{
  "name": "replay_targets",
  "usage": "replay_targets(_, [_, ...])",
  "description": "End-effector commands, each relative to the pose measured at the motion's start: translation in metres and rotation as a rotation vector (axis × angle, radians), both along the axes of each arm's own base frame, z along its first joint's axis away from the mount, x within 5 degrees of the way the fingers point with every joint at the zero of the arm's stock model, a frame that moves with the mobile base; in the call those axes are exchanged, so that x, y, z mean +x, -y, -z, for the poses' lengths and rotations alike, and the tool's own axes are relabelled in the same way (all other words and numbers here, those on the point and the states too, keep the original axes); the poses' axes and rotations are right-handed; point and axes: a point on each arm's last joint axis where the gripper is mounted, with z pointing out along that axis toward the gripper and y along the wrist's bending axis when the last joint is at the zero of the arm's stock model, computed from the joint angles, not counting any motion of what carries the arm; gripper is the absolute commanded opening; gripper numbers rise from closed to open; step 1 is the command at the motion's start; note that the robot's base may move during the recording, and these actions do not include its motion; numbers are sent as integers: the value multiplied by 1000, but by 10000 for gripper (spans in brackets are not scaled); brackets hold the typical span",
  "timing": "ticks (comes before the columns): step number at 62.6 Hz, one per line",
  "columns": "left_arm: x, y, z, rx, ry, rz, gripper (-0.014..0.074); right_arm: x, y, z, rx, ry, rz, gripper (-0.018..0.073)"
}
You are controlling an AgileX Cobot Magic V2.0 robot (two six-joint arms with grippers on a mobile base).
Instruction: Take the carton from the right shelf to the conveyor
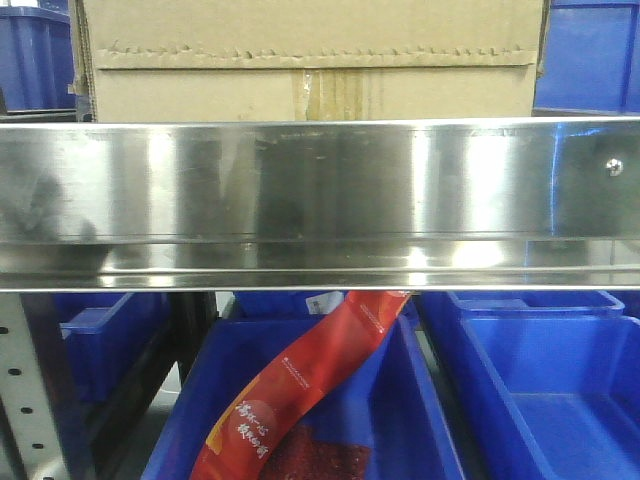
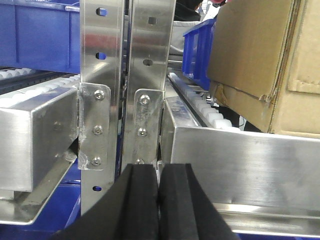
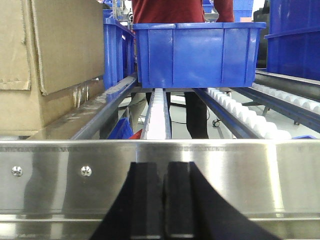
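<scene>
The brown carton (image 1: 310, 60) stands on the upper shelf behind the shiny steel front rail (image 1: 320, 200), with a jagged tape strip and glossy vertical tape at its middle. It also shows at the right of the left wrist view (image 2: 260, 60) and at the left of the right wrist view (image 3: 50, 55). My left gripper (image 2: 159, 200) is shut and empty, in front of the perforated uprights (image 2: 102, 75), left of the carton. My right gripper (image 3: 165, 200) is shut and empty, in front of the rail (image 3: 240, 175), right of the carton. The conveyor is out of view.
A blue bin (image 3: 197, 52) sits on the roller tracks (image 3: 157, 117) to the right of the carton, with a person in red behind it. Blue bins (image 1: 540, 390) fill the level below; one holds a red packet (image 1: 300, 400). More blue bins (image 2: 45, 35) sit left.
</scene>
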Motion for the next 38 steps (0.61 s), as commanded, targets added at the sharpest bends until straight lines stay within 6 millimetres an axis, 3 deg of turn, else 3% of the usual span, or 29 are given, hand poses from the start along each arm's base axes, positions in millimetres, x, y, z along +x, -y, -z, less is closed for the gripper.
replay_targets(1, [0, 0, -2, -3, 20, 0, -6, 0, 0, -2, -17, 29, 7, -67])
replay_targets(38, [-1, 0, -5, 2, 50, 1, -6, 0, 1, -4, -16, 52, 8, -67])
